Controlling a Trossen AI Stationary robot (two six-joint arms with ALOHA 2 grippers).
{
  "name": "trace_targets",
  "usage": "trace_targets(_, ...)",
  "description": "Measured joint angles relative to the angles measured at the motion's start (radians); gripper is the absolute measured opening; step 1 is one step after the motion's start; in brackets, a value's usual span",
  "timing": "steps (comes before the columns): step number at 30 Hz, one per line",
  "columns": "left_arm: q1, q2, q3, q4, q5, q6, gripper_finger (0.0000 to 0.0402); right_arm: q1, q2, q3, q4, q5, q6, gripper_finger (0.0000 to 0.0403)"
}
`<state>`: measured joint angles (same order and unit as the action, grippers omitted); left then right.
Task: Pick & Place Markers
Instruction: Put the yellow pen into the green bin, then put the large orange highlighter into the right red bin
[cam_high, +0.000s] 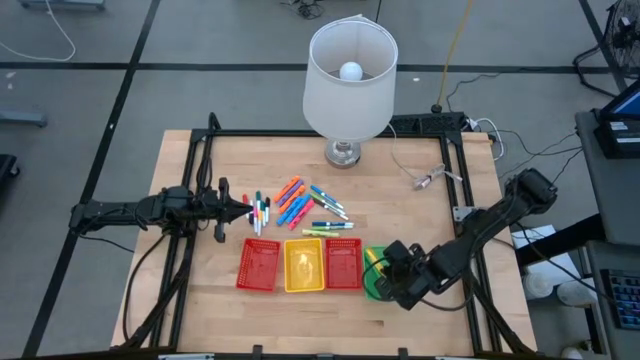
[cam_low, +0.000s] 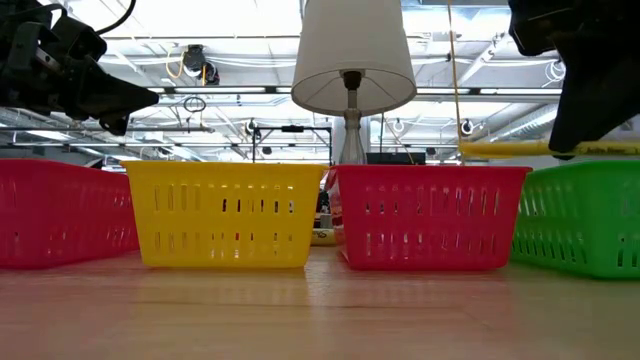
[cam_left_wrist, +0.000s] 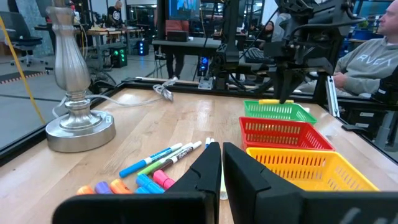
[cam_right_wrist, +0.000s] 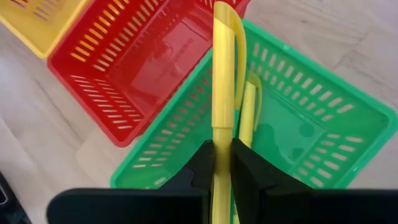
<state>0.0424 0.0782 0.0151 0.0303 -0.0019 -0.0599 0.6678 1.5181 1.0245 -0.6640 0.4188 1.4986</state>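
Note:
Several markers (cam_high: 298, 204) in orange, blue, green and pink lie loose on the wooden table, also seen in the left wrist view (cam_left_wrist: 155, 168). My right gripper (cam_right_wrist: 222, 149) hangs over the green tray (cam_right_wrist: 336, 124) at the right end of the tray row, shut on a yellow marker (cam_right_wrist: 222, 74). A second yellow marker (cam_right_wrist: 249, 112) lies inside that tray. My left gripper (cam_left_wrist: 222, 163) stays level at the table's left, shut, its tips just short of the marker pile and touching nothing. My right gripper pinches the yellow marker's barrel (cam_right_wrist: 222, 134) between its two fingers, away from the capped end (cam_right_wrist: 224, 31). The fingers slant down from above and lie across the marker. The marker is lifted clear and lies about level (cam_low: 500, 148) above the green tray's rim.
A red tray (cam_high: 260, 266), a yellow tray (cam_high: 305, 266) and another red tray (cam_high: 343, 263) stand in a row left of the green one. A lamp (cam_high: 348, 80) stands at the table's far middle, with a cable (cam_high: 430, 178) beside it. A person (cam_left_wrist: 373, 59) sits beyond the table.

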Motion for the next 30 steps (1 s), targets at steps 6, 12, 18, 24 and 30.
trace_targets(6, 0.000, 0.000, 0.000, 0.000, 0.000, 0.000, 0.0021, 0.000, 0.002, 0.000, 0.001, -0.001, 0.039, 0.0025)
trace_targets(12, 0.000, 0.000, 0.000, 0.000, 0.000, 0.000, 0.0021, 0.001, 0.002, 0.000, -0.002, -0.004, 0.056, 0.0025)
trace_targets(18, 0.000, 0.000, 0.000, 0.000, 0.000, 0.000, 0.0021, 0.002, 0.002, 0.000, -0.002, -0.003, 0.052, 0.0039)
trace_targets(24, 0.000, 0.000, 0.000, 0.000, 0.000, 0.000, 0.0021, 0.002, 0.002, 0.000, -0.015, -0.002, 0.053, 0.0069)
trace_targets(30, 0.000, 0.000, 0.000, 0.000, 0.000, 0.000, 0.0021, 0.000, 0.002, 0.000, -0.015, -0.001, 0.035, 0.0093)
